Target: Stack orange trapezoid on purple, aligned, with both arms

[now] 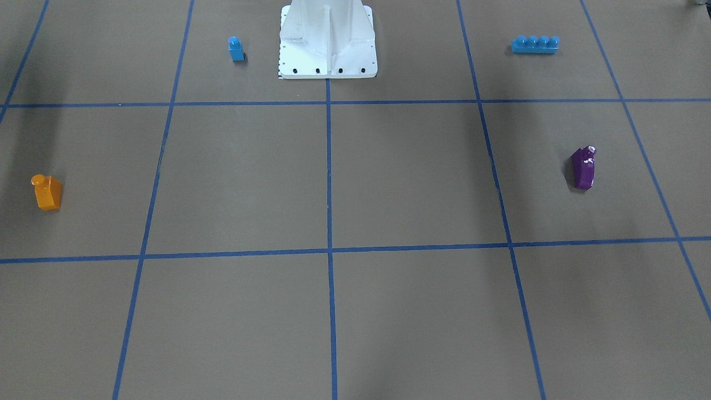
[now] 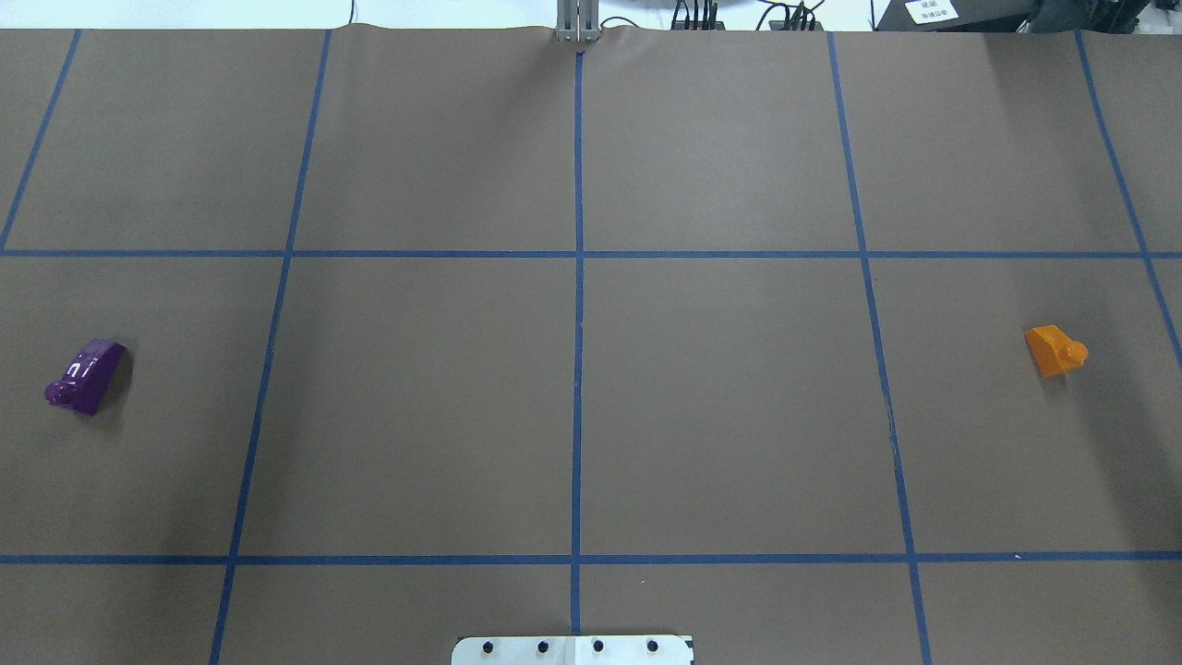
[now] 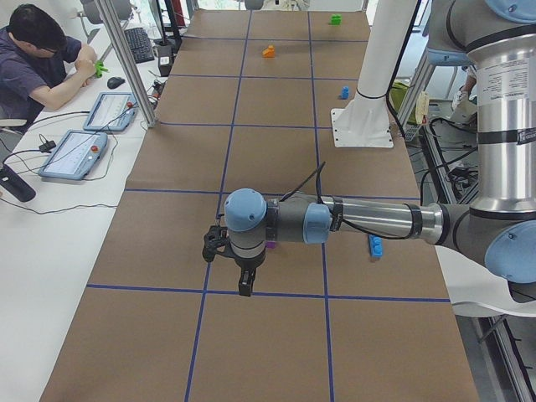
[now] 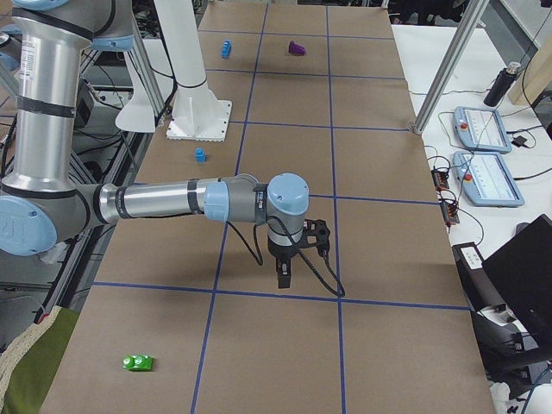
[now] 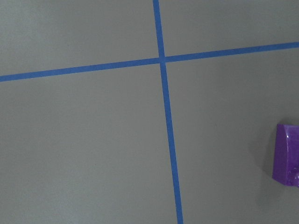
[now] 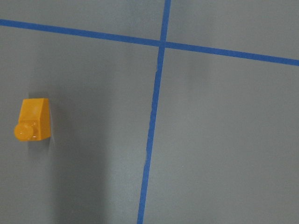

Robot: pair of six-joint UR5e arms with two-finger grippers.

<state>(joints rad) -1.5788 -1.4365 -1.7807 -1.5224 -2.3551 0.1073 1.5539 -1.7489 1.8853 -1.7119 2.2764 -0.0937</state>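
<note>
The orange trapezoid (image 2: 1055,351) stands on the brown table at my right side; it also shows in the front view (image 1: 47,191) and the right wrist view (image 6: 32,120). The purple block (image 2: 85,374) sits far across at my left side, also in the front view (image 1: 583,168) and at the edge of the left wrist view (image 5: 286,161). The left gripper (image 3: 234,268) hangs above the table near the purple block. The right gripper (image 4: 293,259) hangs above the table on the orange side. Both show only in side views, so I cannot tell whether they are open or shut.
A small blue single-stud block (image 1: 236,49) and a long blue brick (image 1: 535,44) lie either side of the white robot base (image 1: 328,55). A green block (image 4: 138,362) lies past the right arm. Operator tablets (image 4: 487,155) sit beside the table.
</note>
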